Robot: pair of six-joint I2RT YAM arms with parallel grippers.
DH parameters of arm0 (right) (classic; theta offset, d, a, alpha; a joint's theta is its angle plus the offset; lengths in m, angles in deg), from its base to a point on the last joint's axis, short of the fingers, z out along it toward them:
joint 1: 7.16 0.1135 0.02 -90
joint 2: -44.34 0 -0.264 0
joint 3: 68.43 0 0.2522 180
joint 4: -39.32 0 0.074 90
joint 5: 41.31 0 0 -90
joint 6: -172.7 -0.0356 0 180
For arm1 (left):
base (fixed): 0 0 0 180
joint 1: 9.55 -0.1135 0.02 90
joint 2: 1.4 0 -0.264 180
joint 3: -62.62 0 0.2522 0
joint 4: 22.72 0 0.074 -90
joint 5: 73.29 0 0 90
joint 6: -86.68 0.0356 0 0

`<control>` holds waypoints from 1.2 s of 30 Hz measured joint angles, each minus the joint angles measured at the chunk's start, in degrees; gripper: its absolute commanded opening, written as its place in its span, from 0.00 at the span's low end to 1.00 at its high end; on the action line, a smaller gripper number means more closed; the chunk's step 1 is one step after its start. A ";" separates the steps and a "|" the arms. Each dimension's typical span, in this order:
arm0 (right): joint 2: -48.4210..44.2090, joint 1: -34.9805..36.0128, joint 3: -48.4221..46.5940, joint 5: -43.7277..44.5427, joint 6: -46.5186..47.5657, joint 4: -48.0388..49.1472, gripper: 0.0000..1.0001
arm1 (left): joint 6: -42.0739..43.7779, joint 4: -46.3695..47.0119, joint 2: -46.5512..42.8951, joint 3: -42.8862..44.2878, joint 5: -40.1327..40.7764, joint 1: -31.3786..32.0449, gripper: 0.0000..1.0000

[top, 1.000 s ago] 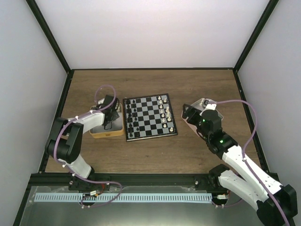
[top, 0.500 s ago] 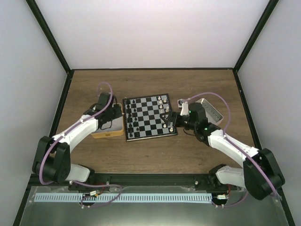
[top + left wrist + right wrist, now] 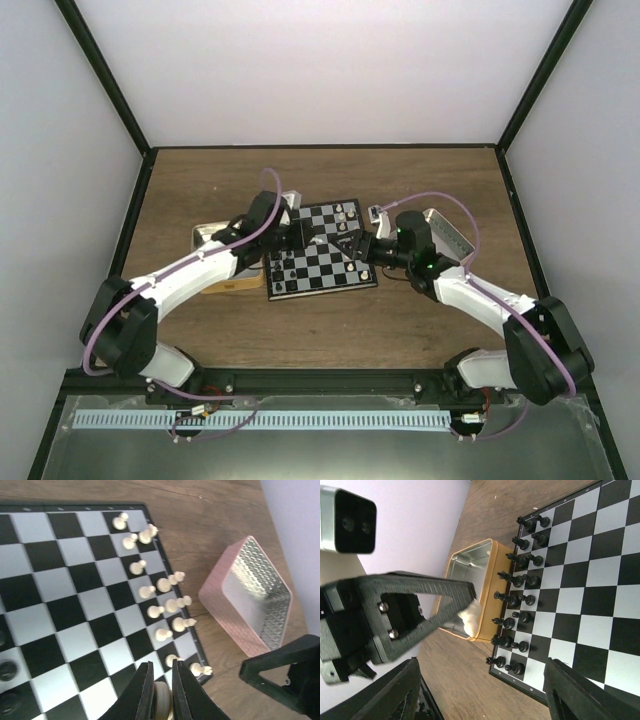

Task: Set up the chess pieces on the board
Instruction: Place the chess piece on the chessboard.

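The board [image 3: 325,262] lies mid-table. Black chess pieces [image 3: 520,580] stand in two rows along its left side, next to the tan tray [image 3: 470,555]. Cream pieces [image 3: 165,585] stand along its right side, some of them tilted. My left gripper [image 3: 161,666] is shut on a cream piece [image 3: 162,702] and holds it above the board's middle. It also shows in the top view [image 3: 318,236] and in the right wrist view [image 3: 445,605]. My right gripper [image 3: 485,700] is open and empty, over the board's right part in the top view [image 3: 358,250].
A pink square tray [image 3: 250,595] with a shiny inside sits right of the board, also seen in the top view [image 3: 450,235]. The tan tray [image 3: 222,270] sits left of the board. The two grippers are close together over the board's middle.
My left arm has left the tan tray and swung right across the board, carrying a cream piece. My right gripper has come from the pink tray to the board's right part.
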State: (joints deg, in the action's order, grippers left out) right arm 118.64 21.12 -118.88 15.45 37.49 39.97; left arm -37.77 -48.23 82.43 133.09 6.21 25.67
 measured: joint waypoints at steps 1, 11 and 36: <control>0.02 0.00 0.00 0.15 -0.70 0.15 0.68 | -0.52 0.76 0.68 0.20 -0.44 0.59 0.08; 0.44 0.48 0.02 2.62 -3.72 0.98 0.63 | -8.46 6.34 4.57 0.31 -3.41 2.67 0.07; 6.23 1.44 -0.35 2.32 -7.21 4.98 0.23 | -13.99 8.74 5.11 0.07 -5.20 2.67 0.06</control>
State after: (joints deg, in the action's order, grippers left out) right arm 124.87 22.56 -119.23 17.77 30.27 44.96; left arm -51.76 -39.49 87.55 133.16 1.01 28.33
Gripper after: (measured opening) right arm 0.283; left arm 0.094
